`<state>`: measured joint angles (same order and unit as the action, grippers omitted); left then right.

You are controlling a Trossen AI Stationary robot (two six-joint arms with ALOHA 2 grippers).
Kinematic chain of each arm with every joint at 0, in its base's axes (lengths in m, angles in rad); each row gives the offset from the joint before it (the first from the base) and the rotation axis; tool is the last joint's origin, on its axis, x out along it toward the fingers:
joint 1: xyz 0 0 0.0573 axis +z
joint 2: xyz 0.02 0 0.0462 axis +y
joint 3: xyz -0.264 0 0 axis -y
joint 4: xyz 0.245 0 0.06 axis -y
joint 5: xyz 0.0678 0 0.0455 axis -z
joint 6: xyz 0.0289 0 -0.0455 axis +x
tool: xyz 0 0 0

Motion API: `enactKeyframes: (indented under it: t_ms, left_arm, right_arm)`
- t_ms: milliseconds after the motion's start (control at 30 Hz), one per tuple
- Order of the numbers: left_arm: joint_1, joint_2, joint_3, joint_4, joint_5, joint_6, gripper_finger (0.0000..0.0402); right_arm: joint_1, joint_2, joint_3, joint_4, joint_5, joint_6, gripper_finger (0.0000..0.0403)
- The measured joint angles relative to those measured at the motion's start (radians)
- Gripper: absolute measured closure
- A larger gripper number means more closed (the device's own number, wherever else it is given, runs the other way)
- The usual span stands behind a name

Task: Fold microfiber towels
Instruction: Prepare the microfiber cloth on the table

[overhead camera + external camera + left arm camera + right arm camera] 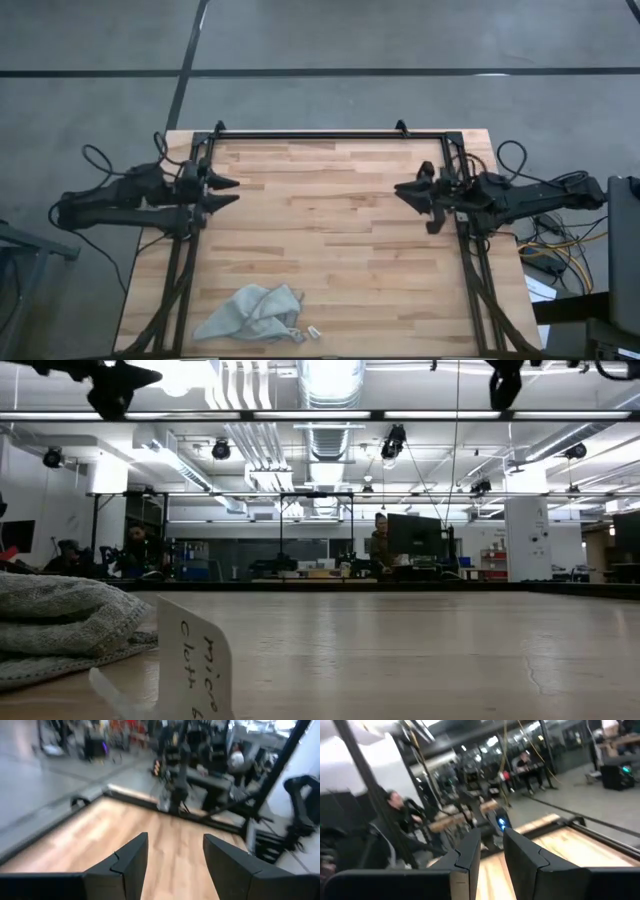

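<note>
From above, the towel [250, 313] lies in a crumpled heap near the front edge of the wooden surface [340, 230], toward the left arm's side, with a small white tag [313, 331] just beside it. Both arms wait well away from it. The left pincer [224, 192] hovers at the left side with its fingers apart; the right pincer [408, 194] hovers at the right side, its fingers only slightly apart, and it grips nothing.

From table height, the towel [60, 625] fills the left corner as a soft, rumpled mound with a nubby weave. A white label [195, 665] with handwriting stands just in front of it.

The left wrist view shows two dark fingers [131, 862] about half open over bare wood, no cloth in sight.

The right wrist view shows fingers [469, 855] with a narrow gap between them, empty.

The cloth looks light, limp and not fragile. It will likely drape and sag when lifted, so it needs spreading flat first. A corner or a free edge of the heap looks like the best hold, pinched firmly since thin fabric can slip.
</note>
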<state>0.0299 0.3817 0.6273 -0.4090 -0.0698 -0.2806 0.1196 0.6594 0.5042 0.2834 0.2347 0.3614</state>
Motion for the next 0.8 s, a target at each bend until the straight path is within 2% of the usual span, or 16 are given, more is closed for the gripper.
enactKeyframes:
  t_ms: [133,300,467,633,800]
  left_arm:
    - [0.000,0.019,0.105,-0.204,0.063,-0.043,0.0207]
    - [0.000,0.041,0.176,-0.351,0.145,-0.131,0.0207]
    - [0.000,0.061,0.170,-0.380,0.299,-0.210,0.0207]
    - [0.000,0.101,0.158,-0.420,0.535,-0.254,0.0207]
    - [-0.001,0.138,0.158,-0.494,0.583,-0.206,0.0207]
  right_arm:
    - [0.000,0.092,0.102,-0.096,0.010,-0.039,0.0321]
    - [0.000,0.187,0.185,-0.148,0.057,-0.096,0.0321]
    - [0.000,0.258,0.238,-0.184,0.057,-0.103,0.0321]
    - [0.000,0.299,0.261,-0.182,0.057,-0.150,0.0321]
    - [0.000,0.307,0.261,-0.183,0.057,-0.156,0.0321]
